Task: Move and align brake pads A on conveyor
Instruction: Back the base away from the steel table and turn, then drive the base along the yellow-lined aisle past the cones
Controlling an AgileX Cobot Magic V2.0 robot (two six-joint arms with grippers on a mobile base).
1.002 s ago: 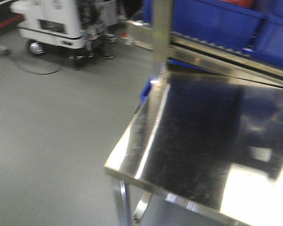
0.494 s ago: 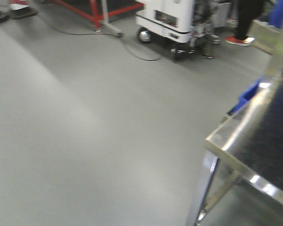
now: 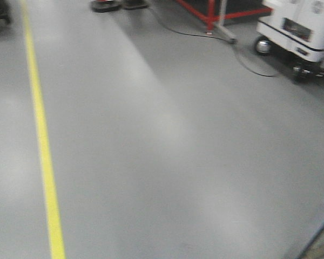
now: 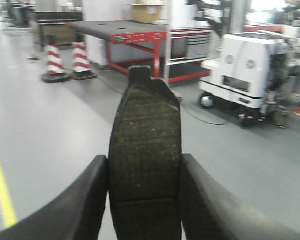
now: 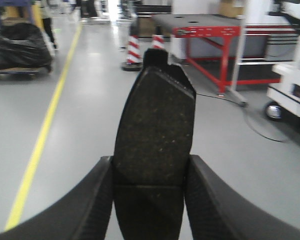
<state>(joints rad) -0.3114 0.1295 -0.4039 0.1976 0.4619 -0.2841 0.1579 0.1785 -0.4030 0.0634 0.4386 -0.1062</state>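
My left tool (image 4: 144, 167): closed on one brake pad (image 4: 146, 120), held on end, I judge for carrying. My right tool (image 5: 149, 167): closed likewise on a second pad (image 5: 155, 110). Conveyor: not in view; floor (image 3: 151, 135) ahead.

Front view angled down at floor (image 3: 151, 135); wrist views low, tight behind fingers (image 4: 75, 205), facing outward. Shared across all: yellow line (image 3: 43, 162), white cart (image 3: 299, 27).

Btm edge cuts off both brake pads A (image 4: 145, 165) (image 5: 152, 165).
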